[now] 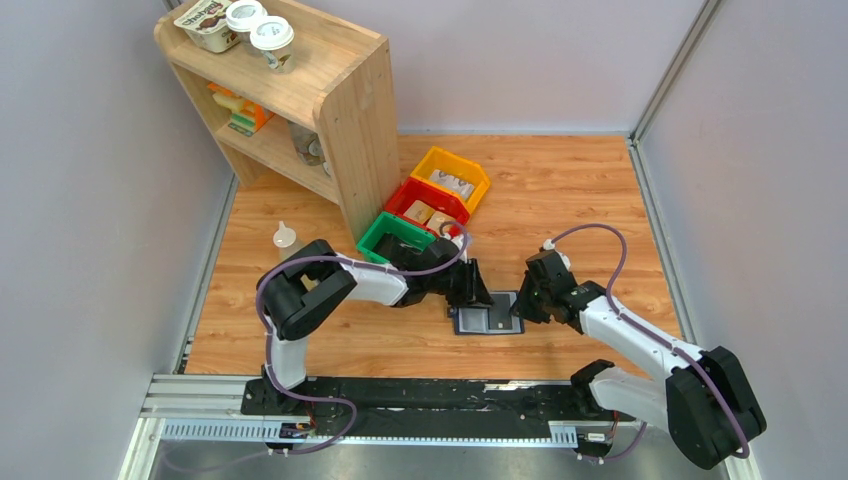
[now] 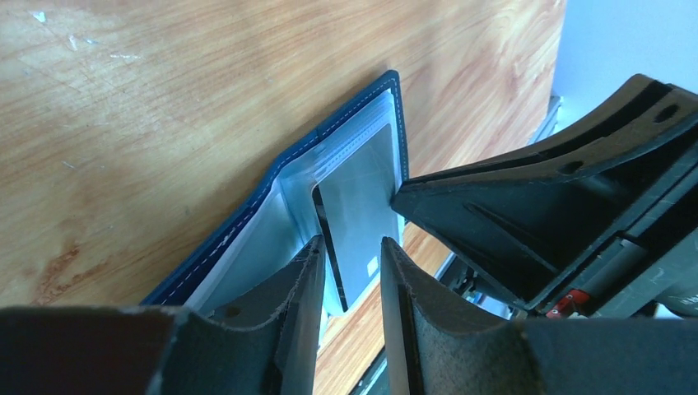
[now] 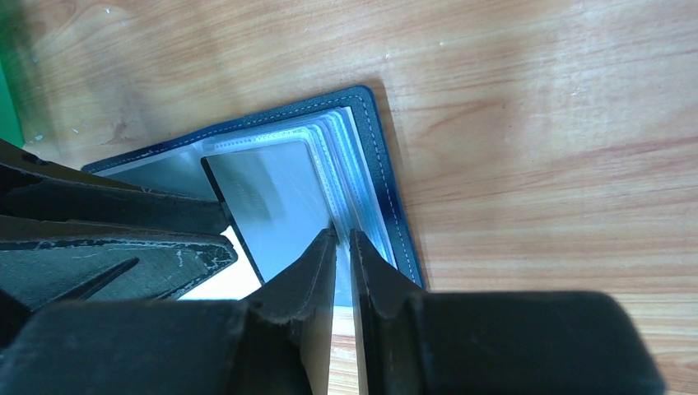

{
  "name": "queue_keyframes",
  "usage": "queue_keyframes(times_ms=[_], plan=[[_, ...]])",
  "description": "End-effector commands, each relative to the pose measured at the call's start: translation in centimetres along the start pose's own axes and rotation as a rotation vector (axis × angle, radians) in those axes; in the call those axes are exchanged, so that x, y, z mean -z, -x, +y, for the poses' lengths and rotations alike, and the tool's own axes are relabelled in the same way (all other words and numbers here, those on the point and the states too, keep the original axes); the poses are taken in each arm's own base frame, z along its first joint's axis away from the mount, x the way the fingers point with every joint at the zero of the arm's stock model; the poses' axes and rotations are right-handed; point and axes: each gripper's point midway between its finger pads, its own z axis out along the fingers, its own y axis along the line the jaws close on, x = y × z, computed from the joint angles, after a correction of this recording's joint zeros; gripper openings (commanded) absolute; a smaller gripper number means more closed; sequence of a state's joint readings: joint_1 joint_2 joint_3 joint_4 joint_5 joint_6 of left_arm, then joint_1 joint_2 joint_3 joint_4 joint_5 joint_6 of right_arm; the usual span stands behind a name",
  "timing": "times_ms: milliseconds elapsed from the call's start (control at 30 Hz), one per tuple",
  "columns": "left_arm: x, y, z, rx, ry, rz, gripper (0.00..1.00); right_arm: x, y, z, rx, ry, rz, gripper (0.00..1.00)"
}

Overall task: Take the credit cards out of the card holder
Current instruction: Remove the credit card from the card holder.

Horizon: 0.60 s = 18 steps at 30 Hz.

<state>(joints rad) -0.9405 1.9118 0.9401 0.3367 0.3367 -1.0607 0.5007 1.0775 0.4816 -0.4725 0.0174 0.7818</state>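
Observation:
The navy card holder (image 1: 468, 324) lies open on the wooden table between my two grippers. In the right wrist view its stitched navy edge (image 3: 380, 152) frames a stack of clear sleeves, and my right gripper (image 3: 344, 235) is shut on the edge of those sleeves. One shiny grey credit card (image 2: 362, 206) sticks partly out of a sleeve. My left gripper (image 2: 351, 244) stands open, its fingers on either side of that card's free end. I cannot tell whether they touch it. From above, the left gripper (image 1: 478, 292) and the right gripper (image 1: 522, 305) sit close together over the holder.
Green (image 1: 392, 238), red (image 1: 428, 205) and yellow (image 1: 455, 175) bins stand in a row just behind the left arm. A wooden shelf (image 1: 300, 90) with cups fills the back left. A small white bottle (image 1: 286, 236) stands left of the bins.

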Motion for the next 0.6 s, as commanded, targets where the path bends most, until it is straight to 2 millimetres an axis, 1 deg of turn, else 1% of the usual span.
queue_keyframes(times_ms=[0,33,67,133,267,367,500,567], plan=[[1.3,2.2,-4.4,0.02,-0.167,-0.078,0.38,0.0,0.0,-0.1,-0.022,0.004,-0.006,0.17],[1.4,2.2,-4.5,0.023,-0.182,-0.083,0.37,0.0,-0.1,-0.1,-0.025,0.004,-0.006,0.17],[1.4,2.2,-4.8,0.032,-0.194,-0.085,0.36,0.1,-0.5,0.3,-0.028,0.028,0.018,0.17],[1.7,2.5,-5.1,0.035,-0.217,-0.096,0.35,0.2,-0.7,0.2,-0.033,0.03,0.018,0.17],[1.8,2.7,-5.8,0.014,-0.249,-0.107,0.26,0.2,-0.8,0.2,-0.04,0.034,0.019,0.16],[1.5,2.4,-5.8,0.015,-0.265,-0.094,0.2,0.1,-0.9,0.2,-0.046,0.039,0.019,0.15],[1.0,1.8,-5.6,0.028,-0.288,-0.064,0.2,-0.1,-0.9,0.5,-0.048,0.058,0.022,0.14],[0.8,1.6,-5.4,0.029,-0.291,-0.05,0.21,-0.2,-0.9,0.9,-0.046,0.075,0.023,0.13]])
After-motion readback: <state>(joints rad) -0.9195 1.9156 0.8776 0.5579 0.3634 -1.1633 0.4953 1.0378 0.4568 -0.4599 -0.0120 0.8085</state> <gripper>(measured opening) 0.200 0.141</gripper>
